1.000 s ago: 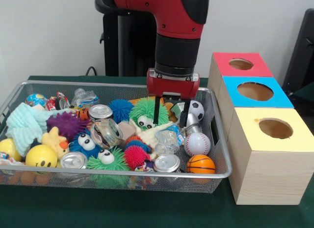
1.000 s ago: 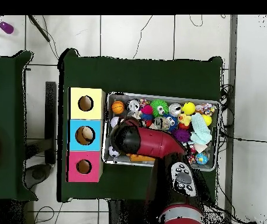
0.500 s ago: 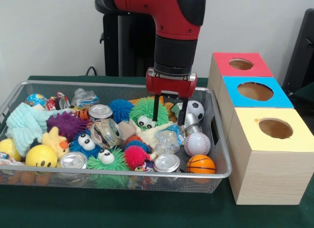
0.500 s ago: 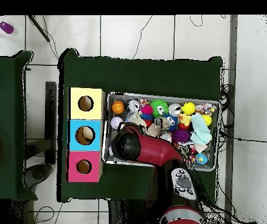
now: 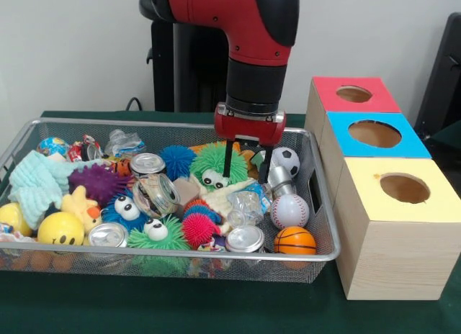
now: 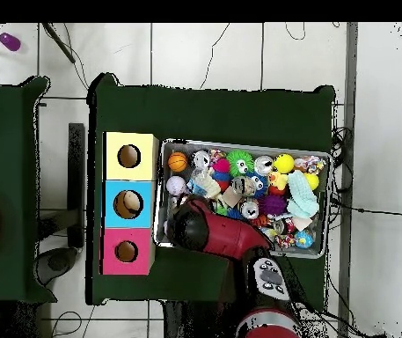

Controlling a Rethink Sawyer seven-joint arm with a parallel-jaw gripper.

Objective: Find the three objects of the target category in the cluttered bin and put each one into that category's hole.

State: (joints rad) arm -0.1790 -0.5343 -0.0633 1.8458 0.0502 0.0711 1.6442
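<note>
The silver wire-mesh bin (image 5: 173,253) is full of toys and also shows in the overhead view (image 6: 239,145). My gripper (image 5: 245,175) hangs open and empty over the bin's right half, between a green fuzzy toy (image 5: 213,165) and a soccer ball (image 5: 287,160). One crumpled clear bottle (image 5: 247,206) lies just in front of and below the fingertips. A second clear bottle (image 5: 155,193) lies on its side mid-bin. A third (image 5: 122,142) lies at the back left. The blue-topped box's hole (image 5: 374,134) is to the right of the bin and also shows in the overhead view (image 6: 127,204). In the overhead view the arm (image 6: 200,227) hides the gripper.
A red-topped box (image 5: 353,94) and a yellow-topped box (image 5: 403,188) flank the blue one. Silver cans (image 5: 245,239), a metal flask (image 5: 281,181), a baseball (image 5: 289,210), a small basketball (image 5: 294,240) and fuzzy balls crowd round the bottles.
The gripper has stayed open and shifted slightly toward the robot's side of the bin. In the overhead view the arm has drawn back toward the base.
</note>
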